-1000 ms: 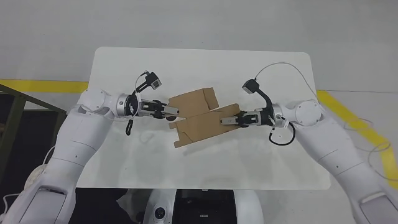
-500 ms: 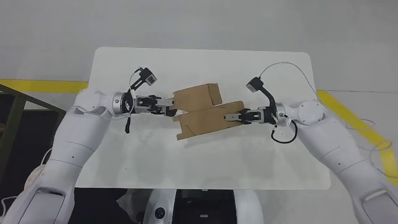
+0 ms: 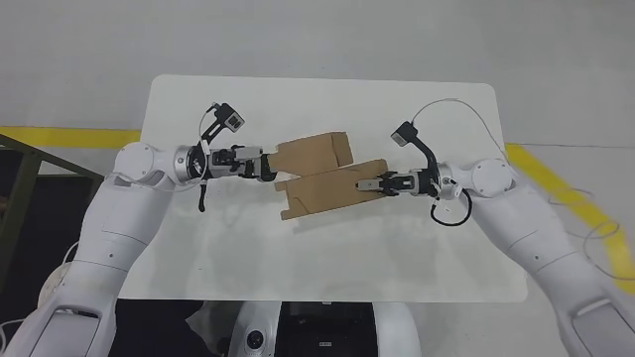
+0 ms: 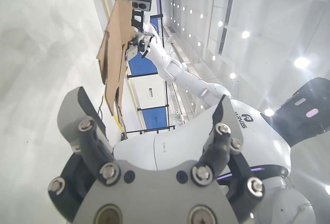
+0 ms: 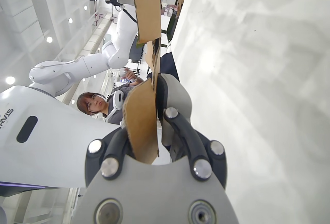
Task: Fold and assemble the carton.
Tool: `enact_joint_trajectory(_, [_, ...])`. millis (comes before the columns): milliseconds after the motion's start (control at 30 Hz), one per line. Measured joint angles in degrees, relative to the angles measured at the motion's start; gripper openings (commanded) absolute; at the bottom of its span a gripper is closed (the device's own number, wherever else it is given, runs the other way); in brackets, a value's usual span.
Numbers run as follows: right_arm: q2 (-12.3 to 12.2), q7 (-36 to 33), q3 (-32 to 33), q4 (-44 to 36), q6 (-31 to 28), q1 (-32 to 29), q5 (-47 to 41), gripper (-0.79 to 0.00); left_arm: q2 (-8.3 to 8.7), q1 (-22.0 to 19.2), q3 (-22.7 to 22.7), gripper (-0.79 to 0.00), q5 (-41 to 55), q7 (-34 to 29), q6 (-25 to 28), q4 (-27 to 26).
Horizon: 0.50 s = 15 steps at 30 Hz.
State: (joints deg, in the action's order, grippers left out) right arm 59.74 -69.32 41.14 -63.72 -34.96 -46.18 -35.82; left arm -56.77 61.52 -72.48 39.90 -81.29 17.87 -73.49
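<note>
The carton hung over the middle of the table. The right gripper pinched its edge. The left gripper gaped empty beside it. The carton looked light and bendy, so flap edges seemed best to grab.

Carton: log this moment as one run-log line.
brown cardboard carton: flat, unassembled | right gripper: shut on carton | left gripper: open, apart from carton

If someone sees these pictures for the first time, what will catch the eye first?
The brown carton, partly folded, hangs above the middle of the white table. The right gripper is shut on one flap of it, while the left gripper stands open close to the opposite end.
</note>
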Motion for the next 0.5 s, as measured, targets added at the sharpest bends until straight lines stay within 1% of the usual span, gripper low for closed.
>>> enact_joint_trajectory(200, [0.8,0.1,0.0,2.0,0.2,0.3,-0.5,-0.785,-0.08,0.1,0.0,0.000,0.3,0.6,0.1,-1.0])
enact_joint_trajectory(500, [1.7,1.1,0.2,2.9,0.8,0.7,1.0,-0.785,0.32,1.2,-2.0,0.000,1.0,0.2,-0.1,-3.5])
